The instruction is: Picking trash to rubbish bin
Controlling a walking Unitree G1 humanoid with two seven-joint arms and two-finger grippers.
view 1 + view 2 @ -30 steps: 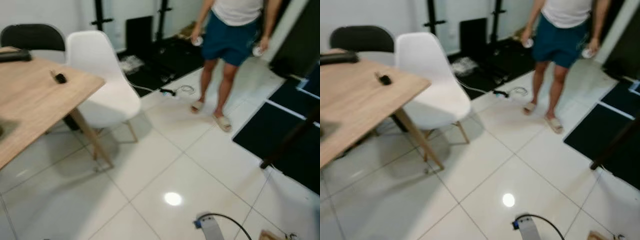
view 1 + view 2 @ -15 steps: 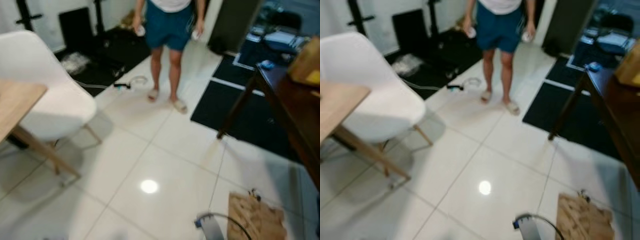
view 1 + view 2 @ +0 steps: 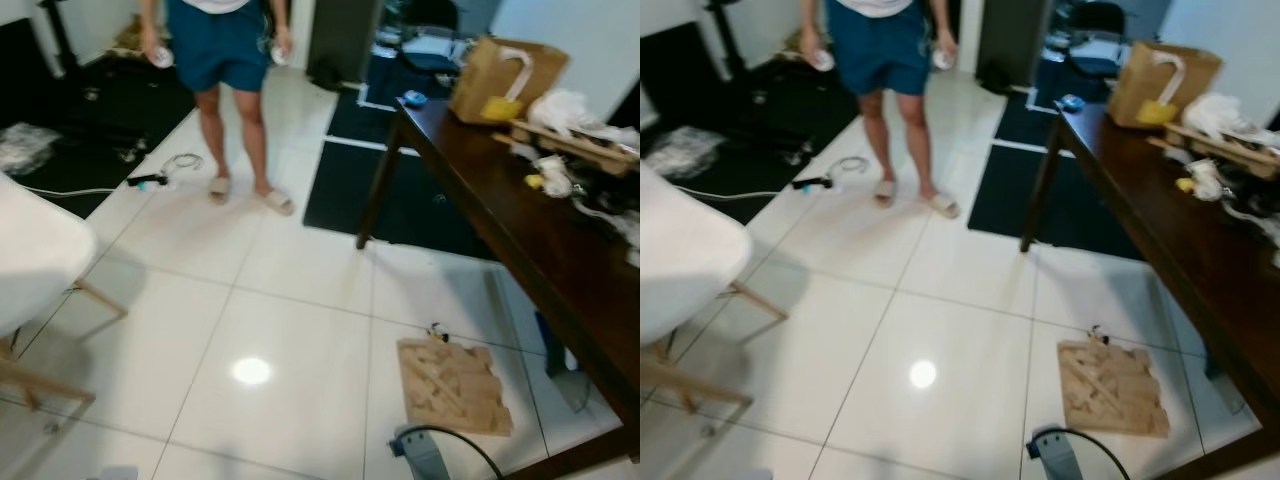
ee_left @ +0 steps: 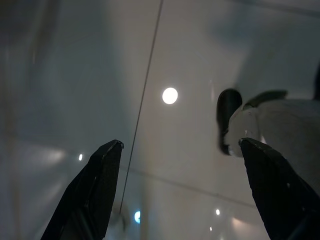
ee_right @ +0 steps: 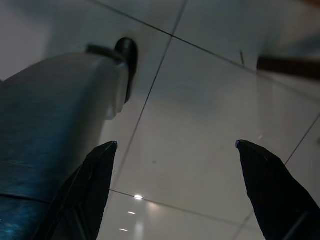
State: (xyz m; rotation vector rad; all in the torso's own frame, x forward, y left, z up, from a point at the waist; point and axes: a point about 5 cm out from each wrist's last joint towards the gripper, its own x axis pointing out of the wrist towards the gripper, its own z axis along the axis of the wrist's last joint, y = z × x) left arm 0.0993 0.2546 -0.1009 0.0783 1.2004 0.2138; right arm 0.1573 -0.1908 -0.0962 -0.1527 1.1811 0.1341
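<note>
Head views: lying flat on the white tiled floor (image 3: 300,290) beside the dark wooden table (image 3: 520,240), a crumpled brown cardboard piece (image 3: 452,385); standing beyond, a person (image 3: 225,60) cut off above the waist.

Left wrist view: hanging over dim tile, left gripper (image 4: 182,187) spread, holding nothing.

Right wrist view: hanging likewise, right gripper (image 5: 177,187) spread, holding nothing.

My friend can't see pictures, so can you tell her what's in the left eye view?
A flat piece of brown cardboard lies on the white tiled floor beside a dark wooden table cluttered with a cardboard box and other things. Farther back stands a person in blue shorts and sandals, and part of a white chair shows at the left.
</note>
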